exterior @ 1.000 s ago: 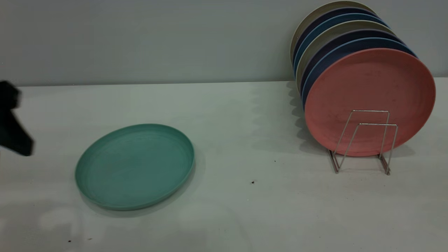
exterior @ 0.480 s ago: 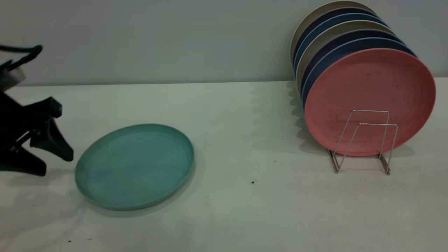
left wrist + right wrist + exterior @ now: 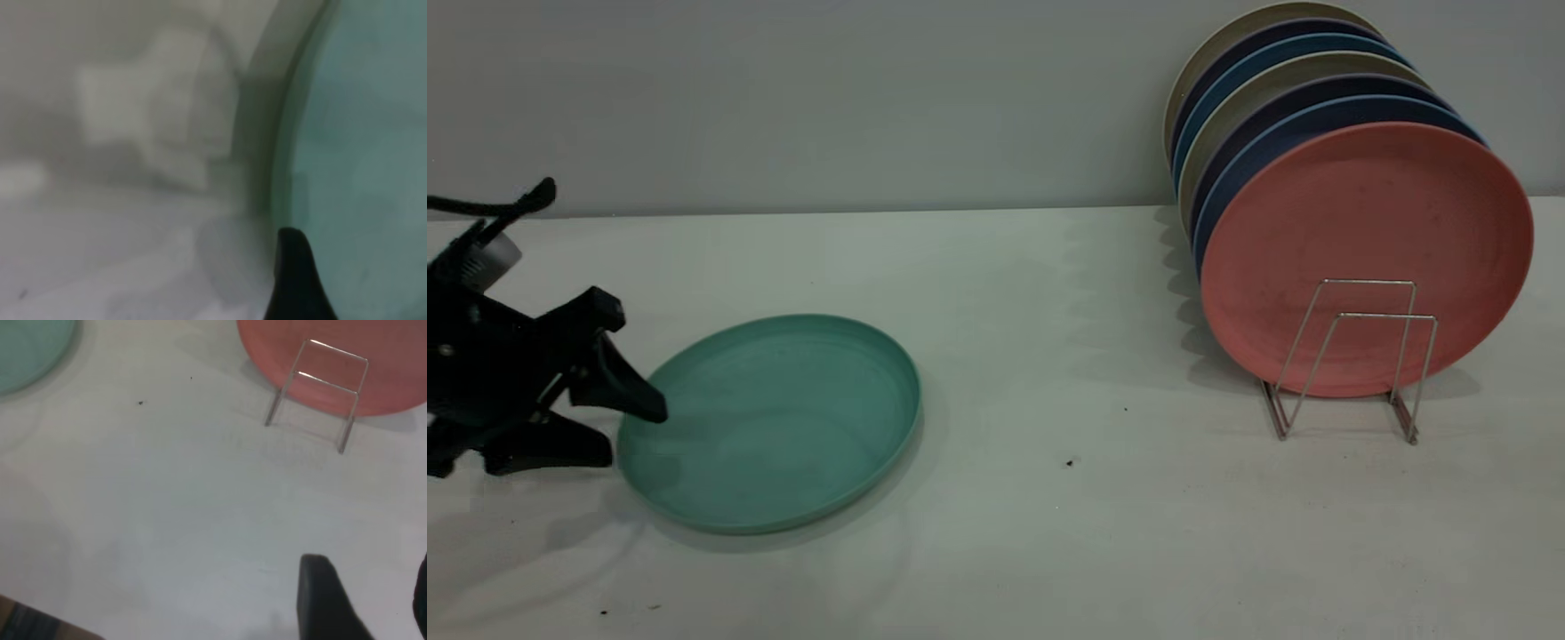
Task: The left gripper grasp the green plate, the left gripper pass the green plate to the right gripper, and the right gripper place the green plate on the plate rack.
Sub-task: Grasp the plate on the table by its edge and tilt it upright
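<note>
now your left pincer [image 3: 636, 436] is low at the left edge of the green plate [image 3: 783, 418], fingers spread apart, the upper one reaching over the rim and the lower one down near the desk [image 3: 1049, 533] just outside it. nothing is gripped yet. the plate lies flat on the desk, well apart from the plate rack [image 3: 1352, 364] over on the right, where the salmon-pink plate [image 3: 1369, 231] stands at the front of the row of stacked plates.

from your left wrist view one dark fingertip [image 3: 293, 280] sits right at the plate's edge, though it's hazy there, so i can't say if it touches.

for a good grab, i'd say you want the lower finger sliding under the rim rather than butting against it, or the plate may skid toward the middle of the desk. keep the approach shallow, let the rim seat deep between the fingers, then close firmly before any lift. a shallow bite on a smooth plastic lip looks likely to slip once the plate tilts.

your right pincer [image 3: 363, 603] shows only in its own wrist view, hovering above bare desk with the rack's wire loops ahead; its fingers look parted, holding nothing. it's not in the exterior view, so it's parked out of the way for the handover later.
</note>
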Motion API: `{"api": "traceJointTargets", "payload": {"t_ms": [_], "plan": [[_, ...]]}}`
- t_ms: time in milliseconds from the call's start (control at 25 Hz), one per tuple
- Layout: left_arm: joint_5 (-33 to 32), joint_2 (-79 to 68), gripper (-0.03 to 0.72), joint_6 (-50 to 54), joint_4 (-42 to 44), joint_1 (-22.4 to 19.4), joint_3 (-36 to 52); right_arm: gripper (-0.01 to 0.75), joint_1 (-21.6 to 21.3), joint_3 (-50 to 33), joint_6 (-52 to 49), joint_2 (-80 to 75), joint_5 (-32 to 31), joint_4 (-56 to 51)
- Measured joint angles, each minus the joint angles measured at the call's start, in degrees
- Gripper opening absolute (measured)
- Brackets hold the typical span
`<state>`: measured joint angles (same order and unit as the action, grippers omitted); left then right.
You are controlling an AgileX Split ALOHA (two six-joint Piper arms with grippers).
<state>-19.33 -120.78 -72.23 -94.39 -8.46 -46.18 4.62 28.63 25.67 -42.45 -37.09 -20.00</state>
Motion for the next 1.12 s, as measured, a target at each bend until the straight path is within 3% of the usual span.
{"api": "traceJointTargets", "payload": {"t_ms": [160,560,760,960,1120], "plan": [[-0.96,-2.43,0.503,-3.64,-5.0,0.0,0.0,0.349,0.0,0.0,0.0,0.0,0.0,0.0],[-1.83,-5.94,0.438,-6.17,-6.89,0.0,-0.25,0.349,0.0,0.0,0.0,0.0,0.25,-0.03],[-2.13,-6.56,0.292,-6.17,-7.12,0.0,-0.49,0.349,0.0,0.0,0.0,0.0,0.37,-0.24],[-1.75,-6.8,0.051,-6.11,-7.12,0.0,-1.01,0.349,0.0,0.0,0.0,0.0,-0.08,-3.74],[-2.97,-6.85,0.016,-6.17,-6.97,0.0,-1.43,0.349,0.0,0.0,0.0,-0.06,-0.95,-8.81]]}}
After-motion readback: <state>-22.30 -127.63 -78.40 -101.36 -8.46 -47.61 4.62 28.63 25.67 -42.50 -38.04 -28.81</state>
